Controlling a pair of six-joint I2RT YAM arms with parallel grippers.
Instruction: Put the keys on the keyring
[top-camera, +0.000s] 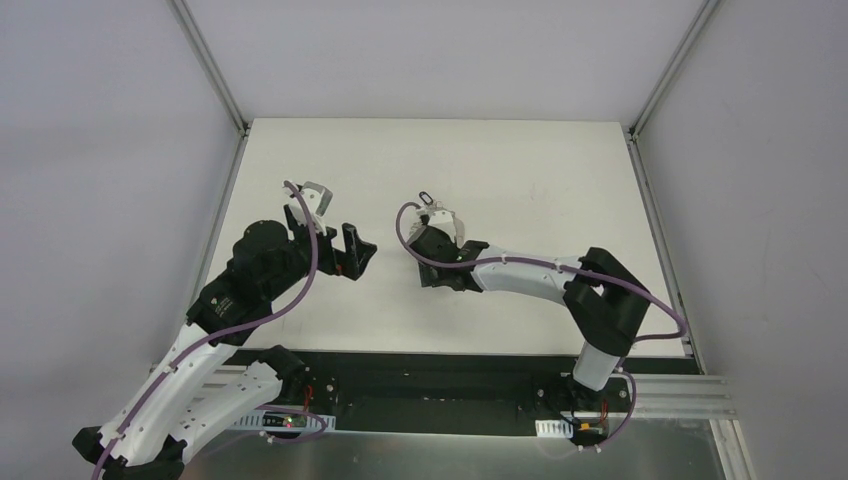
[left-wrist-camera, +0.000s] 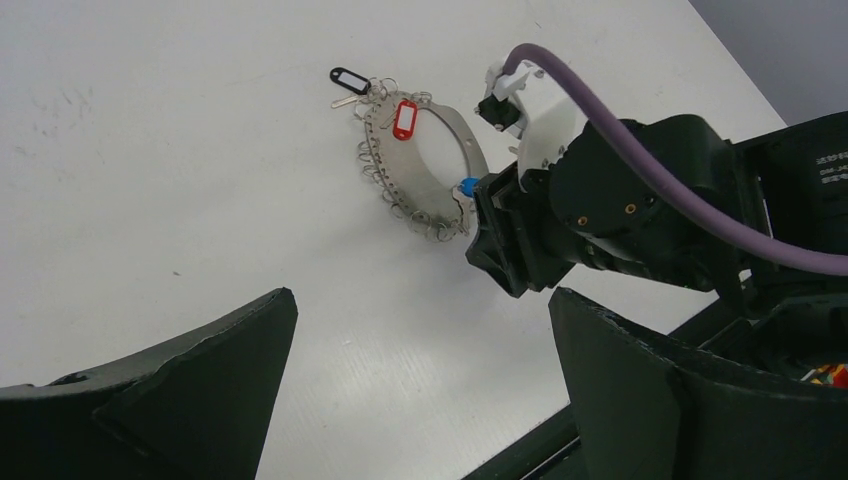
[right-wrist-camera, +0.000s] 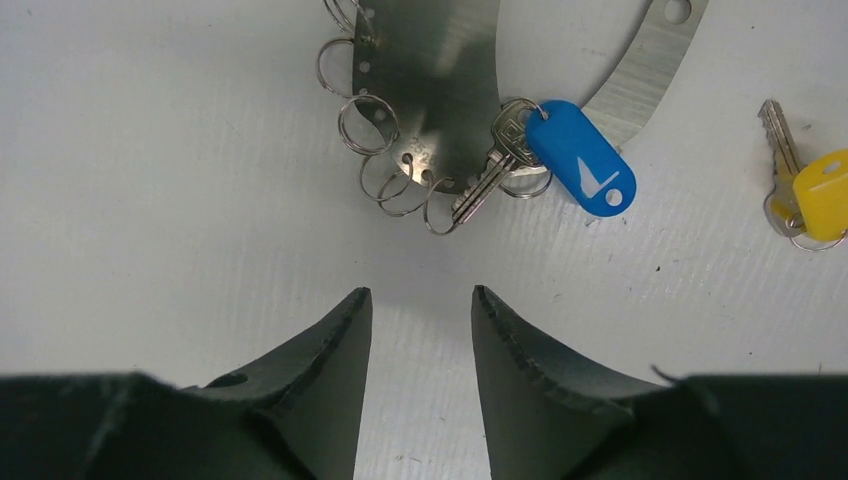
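- Top view: the left arm (top-camera: 190, 390) sits nearest. Its left end effector (top-camera: 328, 226) hangs over the left half of the desk (top-camera: 540, 160), jaws spread wide and empty.
- The right end effector (top-camera: 440, 218) is at mid-desk over the keyring (top-camera: 432, 205), which is mostly hidden. A black tag (top-camera: 426, 196) pokes out on the far side.
- Left wrist view: the keyring (left-wrist-camera: 378, 150) lies flat, well beyond the open fingers. It is a curved metal band with a red tag (left-wrist-camera: 404, 119). The right end effector (left-wrist-camera: 495, 240) is at its near-right end.
- Right wrist view: the right end effector (right-wrist-camera: 418, 295) shows a narrow gap between its tips, with nothing held.
- The keyring (right-wrist-camera: 450, 60), edged with split rings (right-wrist-camera: 368, 122), lies just beyond the tips, apart from them.
- The blue-tagged key (right-wrist-camera: 490, 170) lies diagonally, blade pointing down-left toward the fingers.
- The yellow-tagged key (right-wrist-camera: 820, 195) lies apart to the right, blade pointing up-frame.
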